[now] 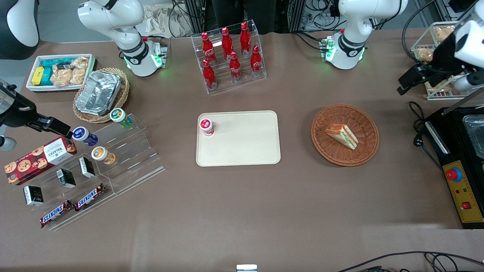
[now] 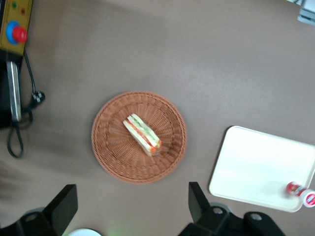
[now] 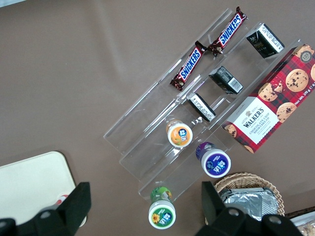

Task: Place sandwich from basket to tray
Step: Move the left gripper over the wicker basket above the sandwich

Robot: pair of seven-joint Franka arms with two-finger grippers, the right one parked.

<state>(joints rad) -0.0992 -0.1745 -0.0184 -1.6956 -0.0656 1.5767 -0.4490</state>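
One small red-capped cup (image 1: 206, 126) stands at nine o'clock on the tray (image 1: 242, 147); at three o'clock from it, the sandwich (image 1: 342, 136) lies in the basket (image 1: 363, 148). My gripper (image 2: 133, 204) hangs above, fingers wide apart, holding nothing.

Red cola bottles (image 1: 230, 54) fill a clear rack at the table's edge farthest from the front camera. Toward the parked arm's end, Snickers bars (image 1: 72, 204), a Walkers cookie box (image 1: 39, 159) and small cups (image 1: 102, 155) occupy a clear stepped stand (image 1: 124, 166).
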